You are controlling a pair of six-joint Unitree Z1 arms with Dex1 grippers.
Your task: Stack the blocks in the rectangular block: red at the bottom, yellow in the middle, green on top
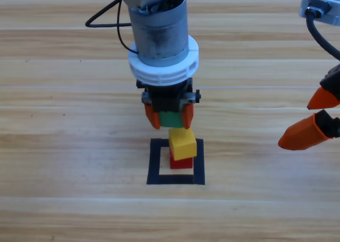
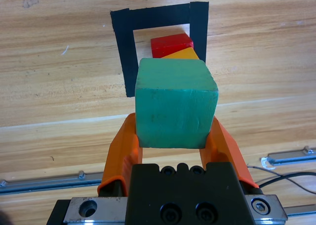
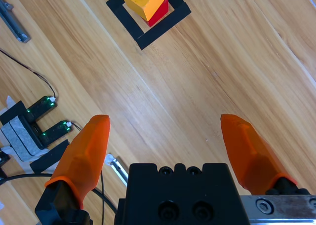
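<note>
Left tool point(image 1: 170, 117), at frame centre, clamps the green cube point(image 1: 171, 119) just above and behind the yellow cube point(image 1: 183, 143), which sits skewed on the red cube point(image 1: 181, 161) inside the tape square point(image 1: 175, 179). Right tool point(image 1: 317, 116) waits wide apart at right edge, with open worktop point(image 1: 69, 146) around.

Left tool point(image 1: 170, 116) clamped, right tool point(image 1: 319, 118) agape

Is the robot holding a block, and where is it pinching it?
Yes. The left gripper holds the green cube, jaws pressing its two opposite sides. The right gripper is open and holds nothing.
</note>
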